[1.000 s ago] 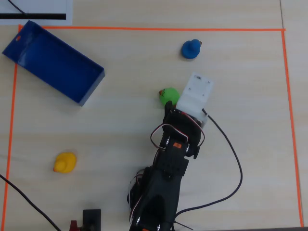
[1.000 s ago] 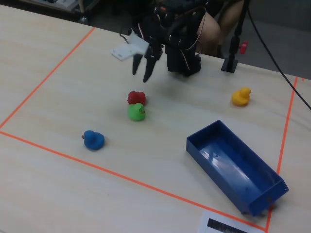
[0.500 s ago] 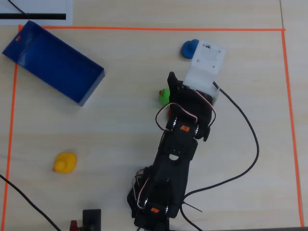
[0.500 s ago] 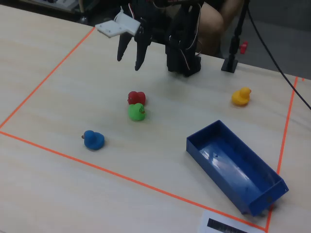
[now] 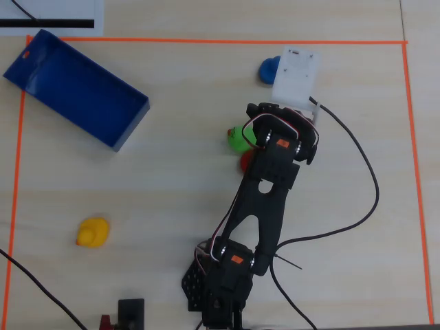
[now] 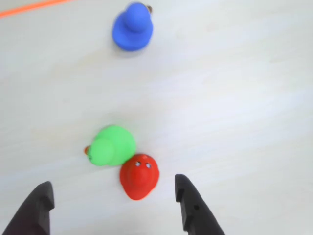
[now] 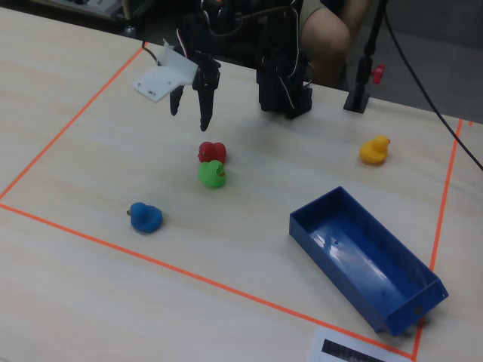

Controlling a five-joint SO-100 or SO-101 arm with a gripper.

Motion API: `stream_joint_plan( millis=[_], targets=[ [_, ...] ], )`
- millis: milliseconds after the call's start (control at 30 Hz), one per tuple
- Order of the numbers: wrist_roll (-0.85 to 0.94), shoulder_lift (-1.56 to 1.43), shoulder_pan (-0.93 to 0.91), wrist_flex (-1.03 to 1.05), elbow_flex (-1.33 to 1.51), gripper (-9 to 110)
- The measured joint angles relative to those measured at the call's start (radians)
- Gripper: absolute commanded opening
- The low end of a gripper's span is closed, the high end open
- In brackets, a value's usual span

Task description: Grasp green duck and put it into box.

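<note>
Nothing is grasped yet — the gripper (image 6: pixel 115 205) is held spread and empty above the table, the green duck (image 6: pixel 112 145) is seen touching the red duck's upper left side in the wrist view, and the box (image 7: pixel 362 256) is left empty — pick and drop both remain.

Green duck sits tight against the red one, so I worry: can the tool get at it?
Probably, but awkwardly: the open tool hangs above, while the red duck touches the green duck.
</note>
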State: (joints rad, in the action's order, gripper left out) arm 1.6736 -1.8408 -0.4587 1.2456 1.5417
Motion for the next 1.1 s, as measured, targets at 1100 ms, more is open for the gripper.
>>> stream_joint_plan(
  millis=[1100],
  targets=[
    [-0.11, 0.472, 0.126, -0.201, -0.028, 33]
  ],
)
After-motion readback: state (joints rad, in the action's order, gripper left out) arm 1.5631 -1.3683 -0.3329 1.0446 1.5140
